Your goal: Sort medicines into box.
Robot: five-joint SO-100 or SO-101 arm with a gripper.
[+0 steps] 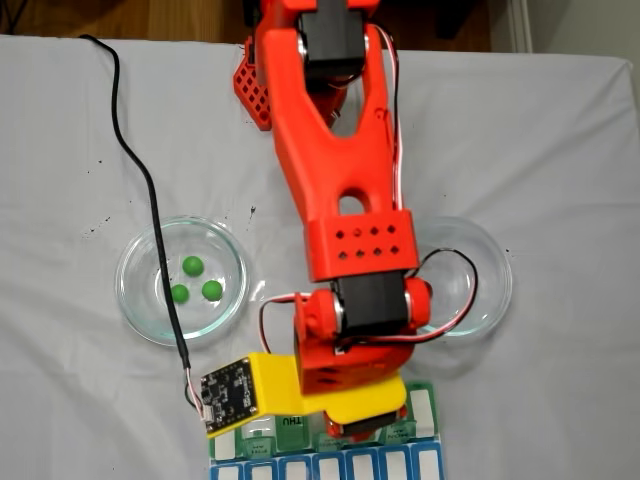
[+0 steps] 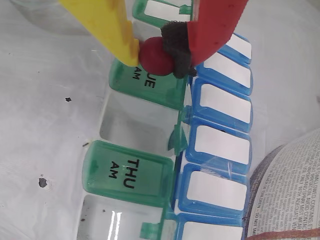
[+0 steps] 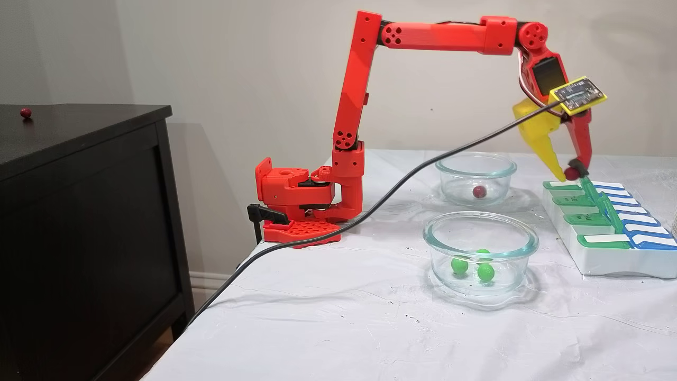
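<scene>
My gripper (image 2: 156,56) is shut on a dark red ball (image 2: 156,56), pinched between the yellow finger and the red finger's black pad. It hangs just above the pill box (image 2: 150,150), over the green TUE lid. From the side, the gripper (image 3: 568,172) holds the red ball (image 3: 570,173) over the far end of the box (image 3: 608,254). Three green balls (image 1: 193,281) lie in the left glass dish (image 1: 135,300). Another red ball (image 3: 479,191) sits in the far glass dish (image 3: 475,165). The arm hides part of the box (image 1: 425,410) from above.
A black cable (image 1: 135,170) runs across the cloth and over the green-ball dish to the wrist camera board. A dark cabinet (image 3: 79,211) stands left of the table, with a red ball (image 3: 25,112) on top. Printed paper (image 2: 287,195) lies beside the box.
</scene>
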